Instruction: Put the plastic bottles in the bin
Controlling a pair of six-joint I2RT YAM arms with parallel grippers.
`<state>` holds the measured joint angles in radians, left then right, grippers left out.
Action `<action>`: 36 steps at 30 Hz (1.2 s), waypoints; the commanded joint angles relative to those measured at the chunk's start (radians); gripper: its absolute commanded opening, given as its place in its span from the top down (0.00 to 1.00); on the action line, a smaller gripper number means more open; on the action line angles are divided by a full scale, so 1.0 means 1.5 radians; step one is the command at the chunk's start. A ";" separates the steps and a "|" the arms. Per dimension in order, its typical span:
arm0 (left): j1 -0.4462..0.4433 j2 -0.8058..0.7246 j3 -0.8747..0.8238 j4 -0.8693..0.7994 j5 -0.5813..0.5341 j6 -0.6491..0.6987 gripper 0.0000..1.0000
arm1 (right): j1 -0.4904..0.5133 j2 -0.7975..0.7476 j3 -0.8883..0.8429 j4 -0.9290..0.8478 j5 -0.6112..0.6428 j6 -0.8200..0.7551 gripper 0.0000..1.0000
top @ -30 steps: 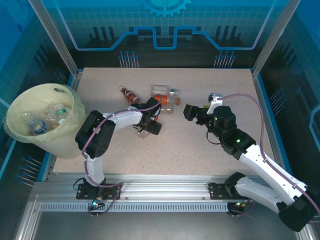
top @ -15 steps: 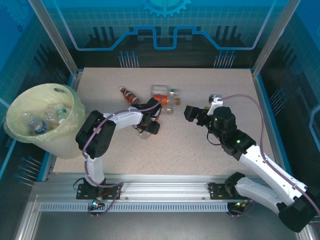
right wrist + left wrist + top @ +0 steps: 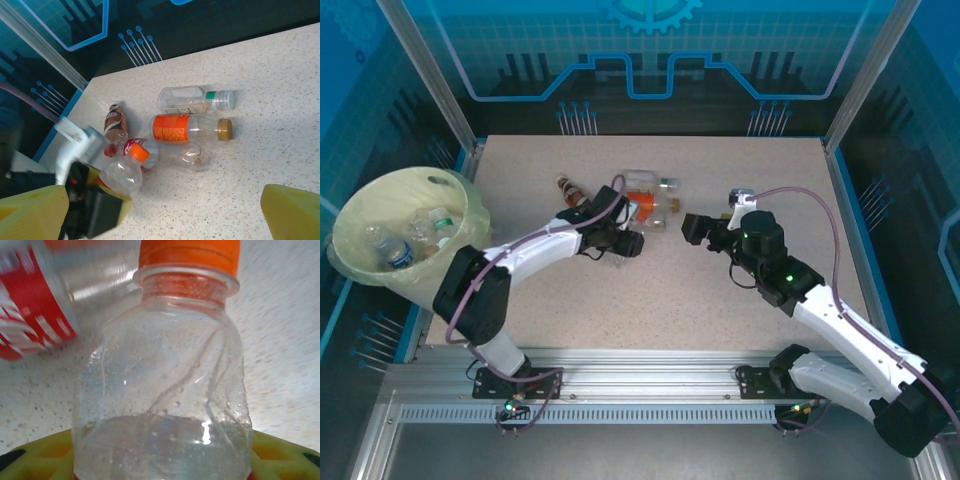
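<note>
Bottle [image 3: 161, 390] gripped by left end effector [image 3: 623, 243], left arm [image 3: 532, 252] outstretched

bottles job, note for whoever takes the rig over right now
Left hand: shut on an orange-capped clear bottle, at the pile's near edge.
Right hand: open, empty, right of the pile.
Done: several bottles in the bin.
To do: the held bottle, plus four on the table: brown bottle, orange-label bottle, green-capped bottle, red-label bottle.
</note>
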<state>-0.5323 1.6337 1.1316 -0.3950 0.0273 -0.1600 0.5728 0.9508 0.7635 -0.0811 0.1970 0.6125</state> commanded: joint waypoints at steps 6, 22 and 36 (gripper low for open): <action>0.045 -0.141 -0.042 0.062 0.068 -0.036 0.47 | -0.009 0.030 -0.002 0.043 -0.056 -0.027 0.00; 0.095 -0.390 0.033 -0.049 -0.018 -0.006 0.46 | 0.009 0.208 0.051 0.038 -0.125 -0.122 0.00; 0.172 -0.442 0.208 -0.199 -0.564 0.103 0.46 | 0.031 0.245 0.065 0.087 -0.086 -0.111 0.00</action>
<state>-0.3248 0.9619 1.4014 -0.6308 -0.5385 -0.0601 0.6086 1.3136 0.8402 0.0170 0.0513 0.4469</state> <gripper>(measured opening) 0.540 0.998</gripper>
